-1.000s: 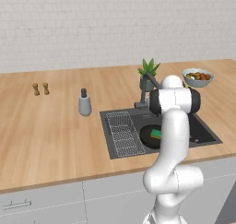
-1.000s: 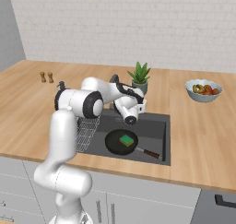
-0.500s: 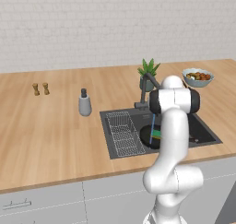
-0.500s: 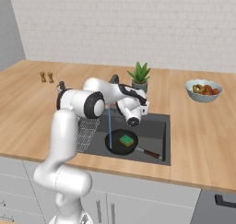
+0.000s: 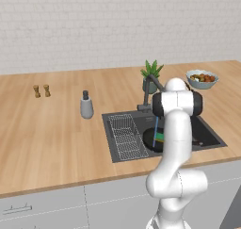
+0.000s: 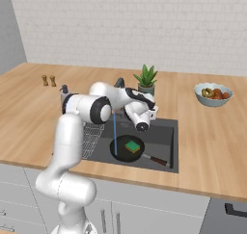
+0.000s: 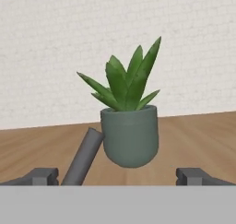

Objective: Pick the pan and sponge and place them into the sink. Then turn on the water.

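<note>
Right base view, left to right: the wire rack [image 6: 91,136] fills the near-left part of the sink [image 6: 166,151], then the thin blue water [image 6: 115,132] falls from the faucet [image 6: 118,82] onto the pan [image 6: 126,149], whose wooden handle points right across the basin. The sponge [image 6: 132,146] lies flat inside the pan, so both are set under the stream, which reads as the task's last step done. Beyond, the potted plant [image 6: 146,80] stands at the sink's back edge and the fruit bowl [image 6: 212,93] sits well apart on the counter [image 6: 212,146]. The gripper [image 6: 153,111] hangs above the basin near the faucet, jaws spread wide and empty; in the hand view its fingertips [image 7: 42,176] frame the faucet lever without touching it
</note>
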Tool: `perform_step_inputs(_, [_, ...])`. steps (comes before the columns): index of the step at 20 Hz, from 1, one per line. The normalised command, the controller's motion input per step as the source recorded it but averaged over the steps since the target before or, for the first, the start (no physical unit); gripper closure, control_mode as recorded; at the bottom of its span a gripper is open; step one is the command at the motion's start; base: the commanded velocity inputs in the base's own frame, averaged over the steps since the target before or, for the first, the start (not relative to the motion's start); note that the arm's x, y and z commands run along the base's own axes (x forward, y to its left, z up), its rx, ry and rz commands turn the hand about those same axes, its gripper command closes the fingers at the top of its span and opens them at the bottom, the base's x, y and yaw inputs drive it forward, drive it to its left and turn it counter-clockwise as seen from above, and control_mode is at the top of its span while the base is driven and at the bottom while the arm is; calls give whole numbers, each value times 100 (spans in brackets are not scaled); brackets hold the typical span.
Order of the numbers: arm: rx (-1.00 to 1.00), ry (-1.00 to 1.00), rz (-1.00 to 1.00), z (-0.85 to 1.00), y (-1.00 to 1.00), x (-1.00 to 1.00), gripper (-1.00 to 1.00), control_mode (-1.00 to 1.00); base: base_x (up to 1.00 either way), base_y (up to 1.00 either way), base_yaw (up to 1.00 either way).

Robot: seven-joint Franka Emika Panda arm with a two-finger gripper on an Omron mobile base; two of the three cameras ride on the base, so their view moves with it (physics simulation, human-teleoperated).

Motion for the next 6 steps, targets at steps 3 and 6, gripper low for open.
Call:
perform_step_inputs(3, [0,0,0,0,-49,0,-100,-100,0,0,0])
perform_step_inputs(6, [0,0,0,0,-8,0,-100,-100,0,0,0])
